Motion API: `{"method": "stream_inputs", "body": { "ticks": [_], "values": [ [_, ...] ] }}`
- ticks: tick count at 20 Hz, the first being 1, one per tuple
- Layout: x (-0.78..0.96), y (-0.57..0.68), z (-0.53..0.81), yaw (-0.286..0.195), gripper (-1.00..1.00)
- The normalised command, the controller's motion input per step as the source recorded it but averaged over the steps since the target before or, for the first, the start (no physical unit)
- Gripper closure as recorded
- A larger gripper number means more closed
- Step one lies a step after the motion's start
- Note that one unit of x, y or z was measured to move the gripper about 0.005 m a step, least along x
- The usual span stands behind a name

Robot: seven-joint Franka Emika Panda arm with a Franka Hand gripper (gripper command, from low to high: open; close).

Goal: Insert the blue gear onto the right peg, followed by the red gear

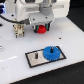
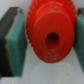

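The blue gear (image 1: 50, 52) lies flat on the black-bordered white plate (image 1: 33, 61), seated over the right peg, whose top shows through its centre hole. Beside it on the plate stands the thin dark left peg (image 1: 39, 54). Farther back, my gripper (image 1: 41, 28) points down with the small red gear (image 1: 42, 29) between its fingers. In the wrist view the red gear (image 2: 49, 30) fills the space between the two teal pads (image 2: 15, 40), hub and centre hole facing the camera. The pads sit against its toothed rim on both sides.
A small tan-and-dark object (image 1: 20, 31) stands on the white table to the exterior view's left of the gripper. The arm's white body (image 1: 37, 7) looms over the back of the table. The table's front edge (image 1: 50, 80) runs close below the plate.
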Motion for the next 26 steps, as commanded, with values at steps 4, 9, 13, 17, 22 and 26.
{"method": "stream_inputs", "body": {
  "ticks": [4, 9, 13, 17, 22, 26],
  "values": [
    [0.13, 0.00, 0.47, 0.000, 1.00],
    [0.35, -0.02, 0.55, 0.000, 1.00],
    [0.55, -0.04, 0.47, 0.000, 1.00],
    [0.64, -0.06, 0.48, 0.000, 1.00],
    [0.73, -0.02, 0.46, 0.000, 1.00],
    [0.75, 0.00, 0.39, 0.000, 1.00]
  ]
}}
